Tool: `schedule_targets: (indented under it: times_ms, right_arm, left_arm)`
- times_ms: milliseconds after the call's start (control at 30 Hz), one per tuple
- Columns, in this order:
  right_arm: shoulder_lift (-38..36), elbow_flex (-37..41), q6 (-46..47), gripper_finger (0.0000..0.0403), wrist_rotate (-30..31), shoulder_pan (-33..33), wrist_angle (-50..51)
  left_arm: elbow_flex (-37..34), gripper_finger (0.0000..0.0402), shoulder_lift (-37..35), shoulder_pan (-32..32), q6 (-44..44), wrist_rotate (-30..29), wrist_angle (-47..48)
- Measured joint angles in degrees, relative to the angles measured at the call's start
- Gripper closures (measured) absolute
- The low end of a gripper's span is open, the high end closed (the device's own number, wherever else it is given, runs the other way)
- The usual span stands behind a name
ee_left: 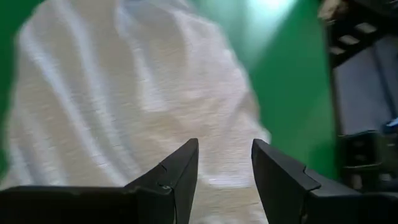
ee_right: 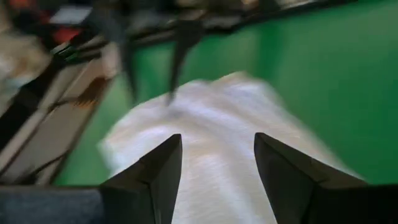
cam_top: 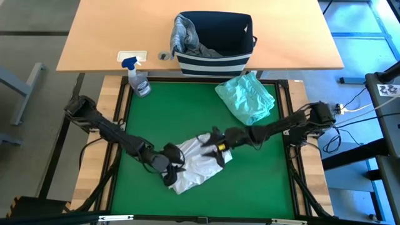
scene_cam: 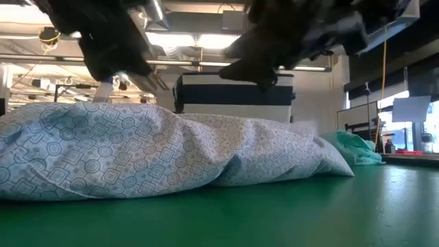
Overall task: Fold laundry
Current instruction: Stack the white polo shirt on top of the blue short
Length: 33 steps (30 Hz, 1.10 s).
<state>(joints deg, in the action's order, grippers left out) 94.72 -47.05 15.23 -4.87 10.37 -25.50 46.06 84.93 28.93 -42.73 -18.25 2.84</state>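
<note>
A white garment with a pale geometric print [cam_top: 195, 165] lies bunched on the green mat [cam_top: 262, 181], near the middle front. My left gripper [ee_left: 225, 168] hangs open just above its near-left part [cam_top: 170, 167]. My right gripper [ee_right: 217, 168] hangs open above its far-right part [cam_top: 211, 147]. In the low view both grippers [scene_cam: 156, 81] [scene_cam: 236, 68] stand clear of the cloth [scene_cam: 171, 147], with nothing between their fingers. A mint-teal garment [cam_top: 247, 97] lies crumpled at the far right of the mat. A grey garment [cam_top: 182, 34] hangs over the basket's rim.
The navy-and-white striped basket [cam_top: 214, 56] stands on the wooden table just beyond the mat's far edge. A spray bottle [cam_top: 139, 78] stands at the mat's far left corner. Bare green mat lies to the left, right and front of the white garment.
</note>
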Motion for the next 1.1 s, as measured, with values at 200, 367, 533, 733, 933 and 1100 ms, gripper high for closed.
schedule_targets:
  times_ms: [200,367,533,733,933,1100]
  right_arm:
    - [5.51,0.05,-6.22,0.0201,-3.64,5.39,-0.12]
    - [11.02,-0.01,-8.29,0.0201,-3.70,5.70,-1.04]
    - [13.96,-0.26,-12.01,0.0201,-0.40,5.73,3.60]
    - [9.11,0.02,-12.04,0.0201,0.47,5.73,8.14]
    - [-4.92,-1.96,-7.72,0.0201,1.25,5.73,21.57]
    - [-14.39,-2.04,2.81,0.0201,0.07,5.79,29.42]
  left_arm:
    - [-0.04,0.0257,4.95,3.45,-0.64,-0.61,-1.80]
    - [-0.07,0.0257,12.04,6.82,-0.61,0.35,0.33]
    - [0.33,0.0257,14.84,7.58,-1.53,0.23,4.19]
    - [1.51,0.0257,9.52,4.40,1.86,3.23,7.30]
    - [4.24,0.0257,-1.45,1.03,4.07,4.01,8.75]
    - [4.46,0.0257,-8.64,-2.20,4.69,3.03,8.69]
